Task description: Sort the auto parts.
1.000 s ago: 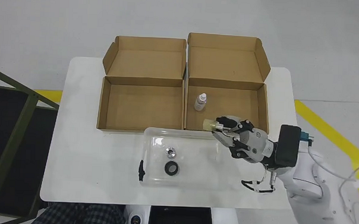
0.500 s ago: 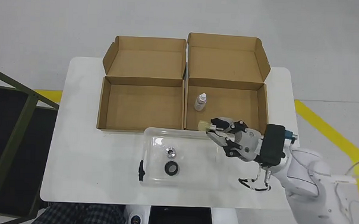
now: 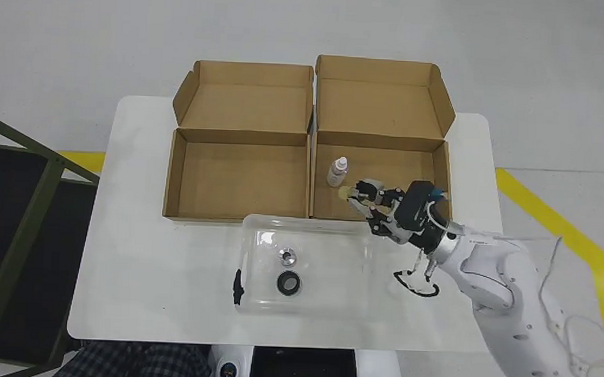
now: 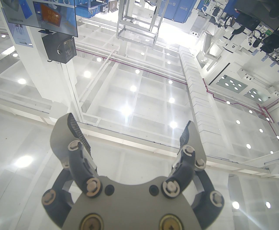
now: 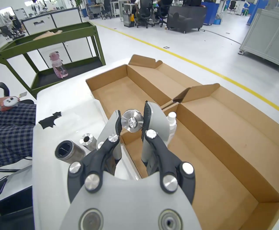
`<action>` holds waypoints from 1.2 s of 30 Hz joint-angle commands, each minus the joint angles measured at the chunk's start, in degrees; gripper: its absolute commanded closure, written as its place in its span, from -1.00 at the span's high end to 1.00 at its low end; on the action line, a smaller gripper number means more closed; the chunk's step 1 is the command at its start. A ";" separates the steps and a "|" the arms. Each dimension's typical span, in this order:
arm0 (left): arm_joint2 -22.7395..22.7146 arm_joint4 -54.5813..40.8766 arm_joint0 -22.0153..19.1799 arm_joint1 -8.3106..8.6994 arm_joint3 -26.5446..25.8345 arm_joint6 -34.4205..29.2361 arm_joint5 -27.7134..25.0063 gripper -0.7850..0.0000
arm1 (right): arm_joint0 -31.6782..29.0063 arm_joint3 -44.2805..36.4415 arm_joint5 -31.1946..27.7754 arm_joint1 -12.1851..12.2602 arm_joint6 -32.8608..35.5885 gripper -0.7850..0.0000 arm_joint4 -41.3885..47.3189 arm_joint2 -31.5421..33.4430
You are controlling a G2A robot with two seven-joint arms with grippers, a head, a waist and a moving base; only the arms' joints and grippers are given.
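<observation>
At the tray's ten o'clock the left cardboard box (image 3: 237,178) is seen with nothing in it. In the clear plastic tray (image 3: 330,290) three parts are found: a small black piece (image 3: 238,284) by the nine o'clock edge, a short metal cylinder (image 3: 288,256) near the middle and, at that cylinder's six o'clock, a steel bushing (image 3: 292,283) with a dark bore. The right cardboard box (image 3: 407,177), at the tray's one o'clock, is occupied by a white bottle (image 3: 338,171) that appears upright near the nine o'clock wall. Over that box's near edge the right gripper (image 3: 365,197) is held, its jaws drawn to a narrow gap on a longish round metal part with a yellowish end, pinched across the body. The part is judged rigid, smooth and dense, and likely to slip, so a square hold on the body is advised. The left gripper (image 4: 130,130) is pointed upward, spread wide, with nothing in it.
</observation>
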 commanded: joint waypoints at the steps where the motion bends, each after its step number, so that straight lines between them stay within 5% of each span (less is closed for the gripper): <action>1: 0.00 0.00 0.00 0.00 0.00 0.00 0.00 1.00 | 0.89 1.16 0.74 -0.02 1.32 -1.00 -0.51 -0.21; 33: 0.00 0.00 0.00 0.00 0.00 0.00 0.00 1.00 | 16.32 18.27 9.87 -1.90 16.04 -1.00 -12.17 -11.55; 36: 0.00 0.00 0.00 0.00 0.00 0.00 0.00 1.00 | 17.23 19.24 10.09 -2.16 16.59 -0.77 -12.46 -12.49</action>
